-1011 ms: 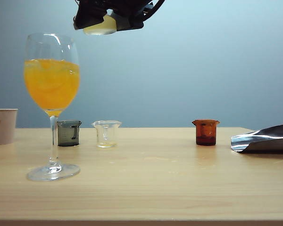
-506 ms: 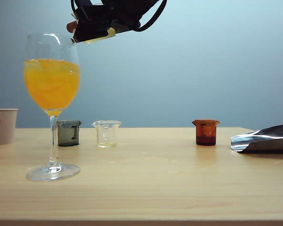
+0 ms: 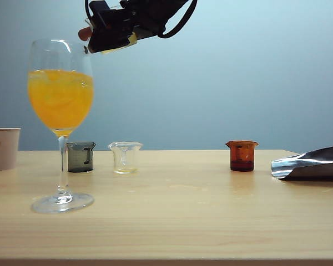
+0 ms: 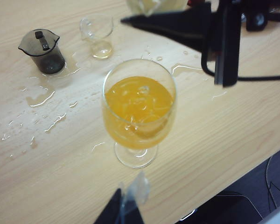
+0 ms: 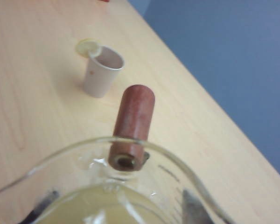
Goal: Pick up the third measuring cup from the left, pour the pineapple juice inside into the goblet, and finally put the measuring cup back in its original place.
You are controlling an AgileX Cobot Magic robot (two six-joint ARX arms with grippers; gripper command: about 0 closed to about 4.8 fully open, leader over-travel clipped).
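Right gripper [image 3: 108, 34] is gripping the third measuring cup [image 5: 126, 186], jaws clamped on its wall, up high just beside the goblet [image 3: 61, 94] rim. The pineapple juice [image 5: 102, 207] is sitting inside the cup. Tipping well means shifting the cup lip over the bowl first, then rolling slowly: the goblet is already quite full. Versus a second ago, the cup is tilting more and its reddish handle [image 3: 85, 33] is now showing toward the goblet. Left gripper [image 4: 126, 205] is hovering high near the goblet, opening unclear.
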